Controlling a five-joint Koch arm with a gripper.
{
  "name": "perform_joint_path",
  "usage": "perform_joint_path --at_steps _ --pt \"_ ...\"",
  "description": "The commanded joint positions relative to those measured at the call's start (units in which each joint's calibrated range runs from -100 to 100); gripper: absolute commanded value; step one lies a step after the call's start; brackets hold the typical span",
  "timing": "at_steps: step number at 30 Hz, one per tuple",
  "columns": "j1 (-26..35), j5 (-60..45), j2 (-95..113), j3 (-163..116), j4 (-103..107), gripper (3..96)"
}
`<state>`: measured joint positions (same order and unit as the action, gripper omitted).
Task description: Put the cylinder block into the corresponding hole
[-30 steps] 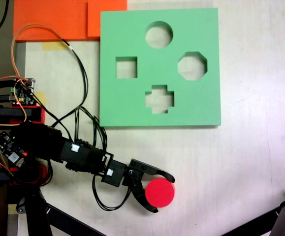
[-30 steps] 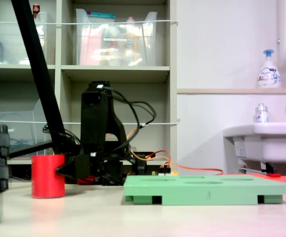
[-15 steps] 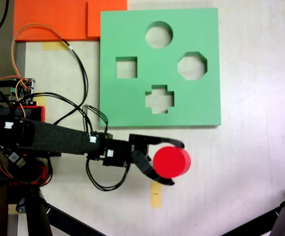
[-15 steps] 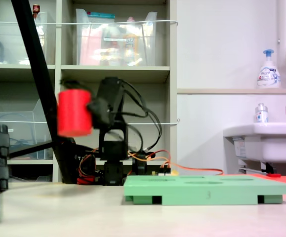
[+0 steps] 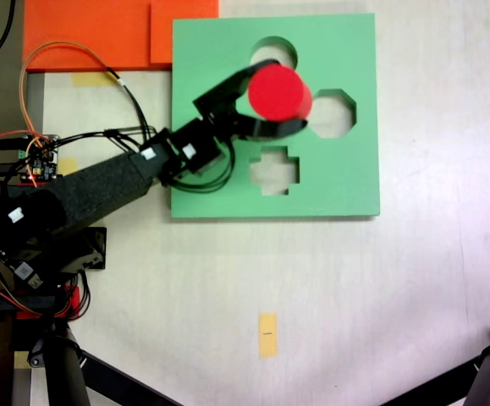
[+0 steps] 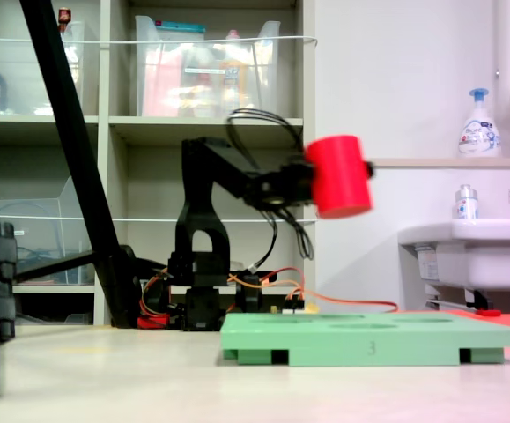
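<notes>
The cylinder (image 5: pixel 279 92) is clamped in the claw (image 5: pixel 270 97), held high above the board (image 6: pixel 373 338). It should be centred over the round hole (image 5: pixel 272 52), kept upright, then lowered straight.

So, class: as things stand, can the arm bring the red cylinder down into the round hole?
Probably yes. The jaws hold the cylinder well above the green board, close beside the round hole, which looks empty, with nothing seen between them.

Arm (image 5: pixel 101 182) extended, raised, fingers (image 5: pixel 266 128) clamped
</notes>
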<state>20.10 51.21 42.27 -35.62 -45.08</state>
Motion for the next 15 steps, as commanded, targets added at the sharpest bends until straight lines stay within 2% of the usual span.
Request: perform_joint_path --at_steps 1,10,15 --pt "3.6 -1.7 -9.9 8.2 -1.4 31.3" --pt "7.2 -2.3 -28.7 14.8 -1.9 31.4" --pt "7.2 -2.3 -33.1 15.4 -2.1 31.5"
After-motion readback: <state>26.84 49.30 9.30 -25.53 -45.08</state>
